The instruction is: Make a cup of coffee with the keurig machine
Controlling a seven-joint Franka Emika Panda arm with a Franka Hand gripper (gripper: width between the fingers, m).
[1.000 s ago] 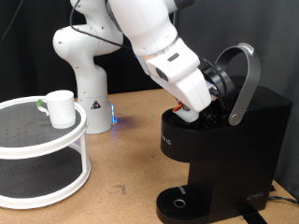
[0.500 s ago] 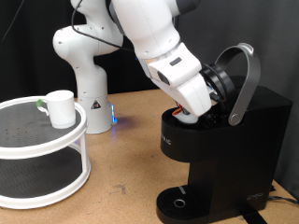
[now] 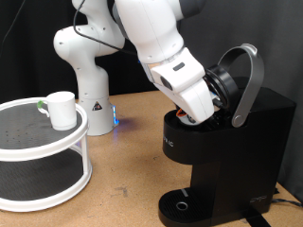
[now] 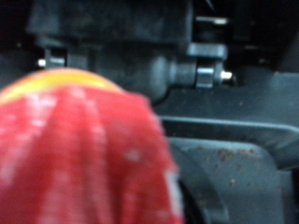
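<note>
The black keurig machine (image 3: 241, 156) stands at the exterior view's right with its silver-grey lid handle (image 3: 248, 78) raised and the pod chamber open. My gripper (image 3: 195, 115) reaches down into that chamber, shut on a small pod (image 3: 194, 118) with a red top. In the wrist view the red pod (image 4: 84, 154) is blurred and fills most of the picture, with the machine's dark chamber parts (image 4: 187, 70) behind it; my fingers do not show there. The white cup (image 3: 62, 109) with a light green handle stands far off at the exterior view's left.
The cup stands on the top shelf of a round white two-tier rack (image 3: 38, 144). The arm's white base (image 3: 90, 99) with a blue light stands behind it. The machine's circular drip tray (image 3: 180, 203) has nothing on it. Wooden table between rack and machine.
My hand has moved slightly down into the open chamber, with the pod still in it. The cup and the machine have not moved.
</note>
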